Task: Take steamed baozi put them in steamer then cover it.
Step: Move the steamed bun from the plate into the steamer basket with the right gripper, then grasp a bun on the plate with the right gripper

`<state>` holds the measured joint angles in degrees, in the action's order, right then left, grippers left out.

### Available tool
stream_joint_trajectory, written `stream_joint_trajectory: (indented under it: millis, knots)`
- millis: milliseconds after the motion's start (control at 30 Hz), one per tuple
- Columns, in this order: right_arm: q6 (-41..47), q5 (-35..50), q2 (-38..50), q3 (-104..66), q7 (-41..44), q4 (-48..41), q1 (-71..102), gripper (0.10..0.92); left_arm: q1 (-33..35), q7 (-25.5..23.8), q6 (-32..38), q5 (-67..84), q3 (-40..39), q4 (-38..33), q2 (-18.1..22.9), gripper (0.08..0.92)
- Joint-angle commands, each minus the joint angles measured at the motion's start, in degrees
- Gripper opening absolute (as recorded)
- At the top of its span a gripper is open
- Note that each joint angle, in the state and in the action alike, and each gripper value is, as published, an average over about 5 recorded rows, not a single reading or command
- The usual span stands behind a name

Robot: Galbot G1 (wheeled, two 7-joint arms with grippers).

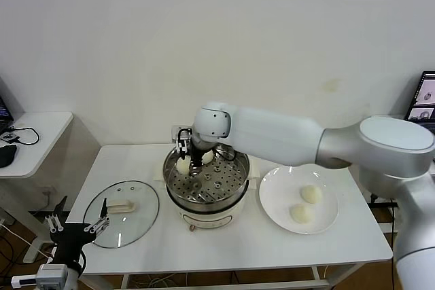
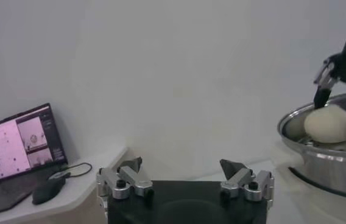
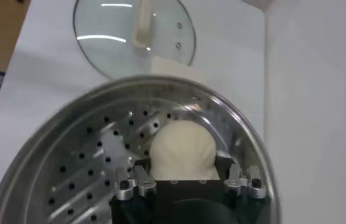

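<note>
The steamer [image 1: 234,183] stands mid-table with its perforated tray showing. My right gripper [image 1: 187,157] reaches down into its left side and is shut on a cream-white steamed baozi [image 1: 182,166], which sits low on the tray. The right wrist view shows this baozi [image 3: 182,143] between the fingers of that gripper [image 3: 184,170], close to the steamer's rim [image 3: 69,158]. A second baozi [image 1: 207,157] lies on the tray beside it. Two more [image 1: 311,194] [image 1: 300,212] rest on a white plate [image 1: 272,198]. The glass cover [image 1: 126,225] lies flat left of the steamer. My left gripper [image 1: 75,230] hangs open off the table's front left corner.
A side table [image 1: 37,134] with a laptop [image 2: 24,140] and a mouse [image 2: 48,190] stands at the far left. A wall runs close behind the table. A monitor [image 1: 425,96] shows at the far right edge.
</note>
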<state>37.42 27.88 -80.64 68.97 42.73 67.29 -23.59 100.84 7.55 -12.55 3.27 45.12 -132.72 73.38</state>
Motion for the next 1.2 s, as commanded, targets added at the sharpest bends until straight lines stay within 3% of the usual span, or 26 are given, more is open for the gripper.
stream_joint_trajectory:
  millis: [33,167,400,533,867,1200]
  knots:
    - [0.90,-0.34,-3.06,0.12,-0.87,-3.19,2.11,0.656,-0.05,-0.03,0.03,0.00,0.09,0.07,-0.04,0.823]
    - [0.94,-0.72,-2.69,0.11,-0.40,-3.27,1.89,0.665,-0.28,-0.03,0.03,0.02,0.06,0.13,-0.08,0.823]
    - [-1.54,-3.28,1.23,-0.22,4.97,0.27,-1.16,0.802,-0.57,-0.04,0.00,0.04,-0.13,0.17,-0.08,0.823]
    - [-3.71,-4.41,4.99,-0.45,8.92,3.11,-4.88,0.821,-0.76,-0.07,-0.02,0.04,-0.25,0.20,-0.10,0.823]
    - [-12.10,-8.73,23.17,2.07,19.48,14.54,-14.76,0.823,-1.21,-0.31,-0.28,-0.01,-0.75,0.07,-0.58,0.823]
    - [-16.05,-13.34,42.18,2.81,21.95,25.29,-14.90,0.823,-1.41,-0.39,-0.38,-0.28,-1.80,0.21,-1.41,0.823]
